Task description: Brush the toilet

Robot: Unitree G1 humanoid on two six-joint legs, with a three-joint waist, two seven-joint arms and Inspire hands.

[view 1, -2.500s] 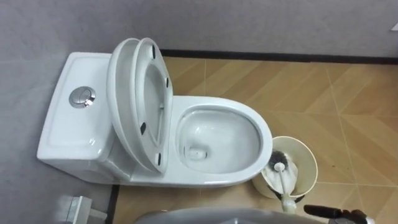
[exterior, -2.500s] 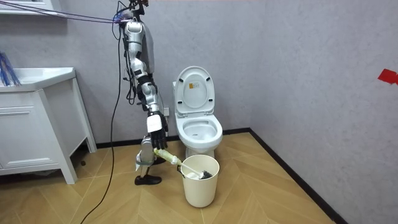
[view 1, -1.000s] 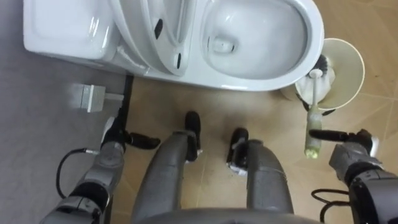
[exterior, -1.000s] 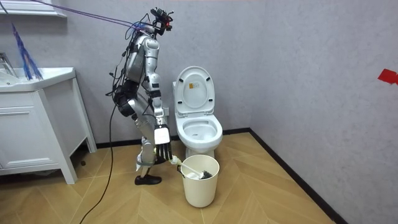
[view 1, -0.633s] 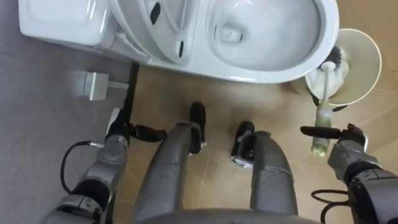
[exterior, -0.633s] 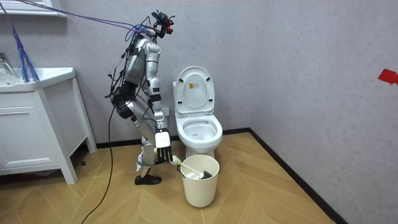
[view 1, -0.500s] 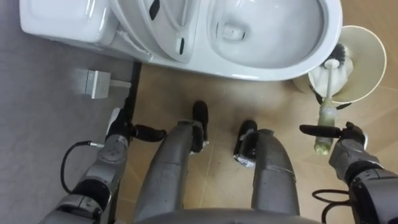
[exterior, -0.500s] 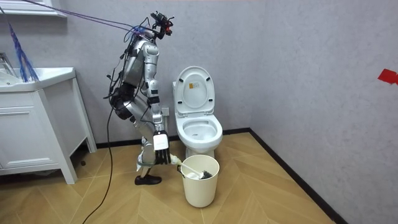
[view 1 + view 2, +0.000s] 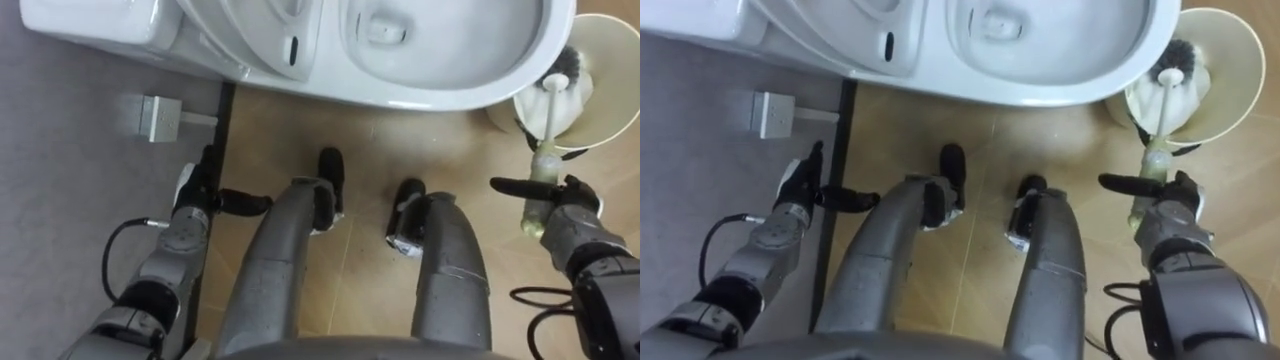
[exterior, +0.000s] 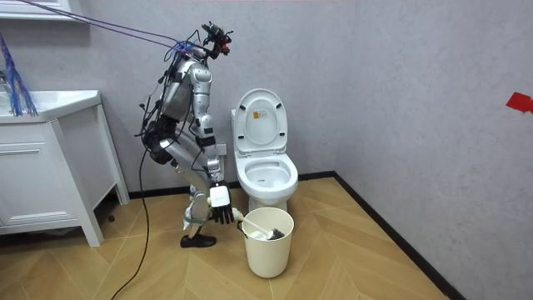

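Down at the robot's right side, the right hand [image 9: 568, 212] sits against the pale handle of the toilet brush [image 9: 541, 165], whose head rests in the cream bucket [image 9: 612, 95] just beside the toilet [image 9: 450, 88]; whether it grips the handle cannot be told. The left hand [image 9: 196, 192] hangs relaxed and empty near the wall. The room view shows the robot bent forward beside the toilet

Robot crouched lower, right hand [image 9: 566, 205] dropped beside brush handle [image 9: 541, 165]
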